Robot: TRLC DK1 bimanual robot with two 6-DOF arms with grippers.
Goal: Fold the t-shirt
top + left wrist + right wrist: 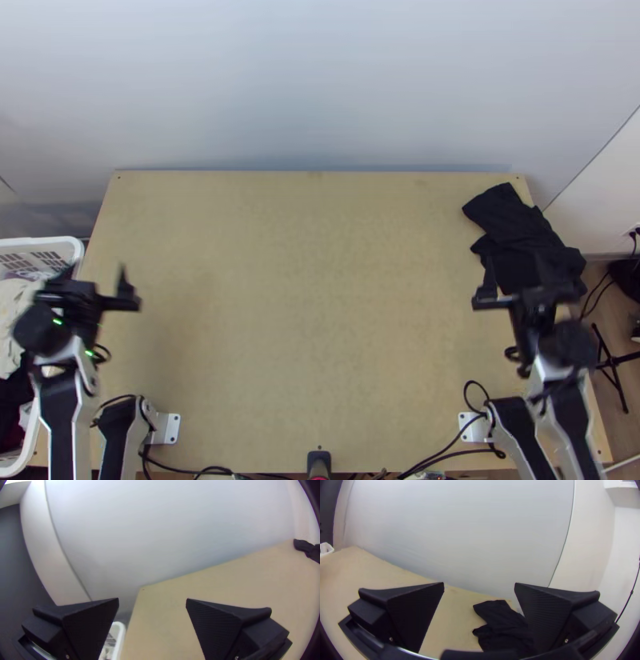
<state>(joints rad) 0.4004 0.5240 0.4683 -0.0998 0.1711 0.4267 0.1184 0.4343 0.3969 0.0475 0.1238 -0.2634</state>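
My left claw (95,272) stands wide open near the white plastic basket (48,242) with its slotted wall; my right claw (516,270) — flat, black, finely ridged inside — gapes wide too, near the t-shirt (512,224); that black, wrinkled cloth lies bunched towards the far right corner of the smooth, pale wooden bench (304,320).

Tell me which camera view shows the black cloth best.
Top view: most of the black cloth is visible, bunched near the far right corner of the table, though the right gripper overlaps its near part. Right wrist view: a good portion, partly hidden by one finger. Left wrist view: a small dark end at the picture's edge.
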